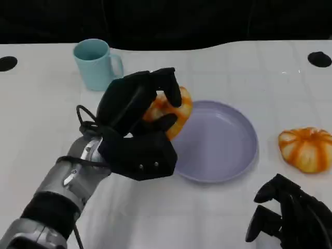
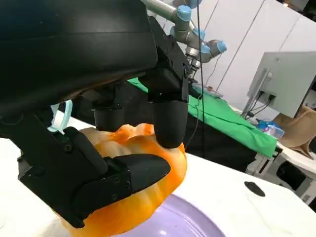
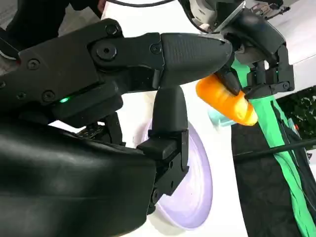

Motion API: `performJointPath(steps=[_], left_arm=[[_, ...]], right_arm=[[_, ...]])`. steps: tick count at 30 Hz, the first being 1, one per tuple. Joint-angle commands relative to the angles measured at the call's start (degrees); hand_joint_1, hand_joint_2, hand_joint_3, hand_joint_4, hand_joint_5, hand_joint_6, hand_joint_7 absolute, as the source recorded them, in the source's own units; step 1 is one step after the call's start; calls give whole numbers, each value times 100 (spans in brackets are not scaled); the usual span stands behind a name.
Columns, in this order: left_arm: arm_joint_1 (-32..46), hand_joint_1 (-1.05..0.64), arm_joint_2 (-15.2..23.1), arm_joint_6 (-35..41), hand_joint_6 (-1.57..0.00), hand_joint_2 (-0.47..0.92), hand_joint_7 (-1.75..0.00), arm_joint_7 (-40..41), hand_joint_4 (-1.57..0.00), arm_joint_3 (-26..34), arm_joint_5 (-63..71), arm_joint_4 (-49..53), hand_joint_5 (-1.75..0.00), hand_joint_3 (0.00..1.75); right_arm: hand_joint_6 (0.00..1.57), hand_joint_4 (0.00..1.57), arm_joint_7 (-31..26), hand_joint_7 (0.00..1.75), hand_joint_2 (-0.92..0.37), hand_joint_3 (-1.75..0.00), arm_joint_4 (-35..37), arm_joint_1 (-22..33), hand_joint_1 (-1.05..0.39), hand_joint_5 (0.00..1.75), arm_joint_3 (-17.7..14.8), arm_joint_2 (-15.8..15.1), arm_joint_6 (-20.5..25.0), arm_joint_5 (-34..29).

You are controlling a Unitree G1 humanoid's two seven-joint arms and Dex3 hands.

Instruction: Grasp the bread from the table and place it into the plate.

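Left robot hand (image 1: 139, 129) grips the bread (image 1: 168, 111) — an orange, pumpkin-shaped loaf with pale ribs — with fingers (image 1: 167, 85) curled over its top and the thumb pressed in from below. In the left wrist view the same hold shows close up: one finger (image 2: 168, 121) bears down on the bread's (image 2: 143, 182) crown while the thumb lies across its near side. The loaf is held above the left rim of the lilac plate (image 1: 228, 155), partly over it. In the right wrist view it hangs, pinched in black fingers, beyond the plate (image 3: 195, 192).

Right robot hand (image 1: 293, 215) lies low at the near right corner of the white table (image 1: 46, 119), holding nothing; its fingers look loosely bent, but how far apart they are I cannot tell.

Behind the left robot hand stands a light blue mug (image 1: 96, 63), handle turned to the right, well clear of the plate. A second orange loaf (image 1: 307, 149) rests on the table just right of the plate, apart from it. Two black round marks lie at the far edges of the table, one left (image 1: 7, 63), one right (image 1: 319, 58).

No writing, label or brand can be read on any of these things.
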Motion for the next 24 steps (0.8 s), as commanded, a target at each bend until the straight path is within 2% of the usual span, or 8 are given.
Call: performJointPath(steps=[1,3,6,11,20,24], left_arm=[[-442,-14,-167,-17,-71,38,-175,-110,-94,-148,18,286,-175,138],[-469,-14,-167,-36,-71,37,-175,-91,-94,-163,7,335,-175,138],[-875,-14,-467,87,-70,40,-175,36,-91,-418,219,879,-175,133],[-1178,-14,-676,79,-69,42,-175,81,-91,-558,272,1342,-175,127],[-1489,-14,-881,153,-66,47,-175,174,-89,-782,373,1880,-175,114],[-1630,-16,-945,270,-63,52,-175,-88,-87,-890,395,2105,-175,106]], right_arm=[[39,60,-38,166,-92,-44,-97,19,-52,175,-16,-22,27,60],[39,60,-39,166,-92,-44,-99,19,-52,175,-15,-23,29,61],[39,60,-32,166,-92,-44,-124,50,-52,175,26,-17,-45,9],[39,61,-65,167,-92,-44,-189,104,-52,175,58,2,-25,33],[37,61,-41,167,-92,-44,-223,160,-52,175,90,-8,-80,7],[38,61,-18,167,-92,-45,-214,192,-52,175,84,-20,-107,15]])
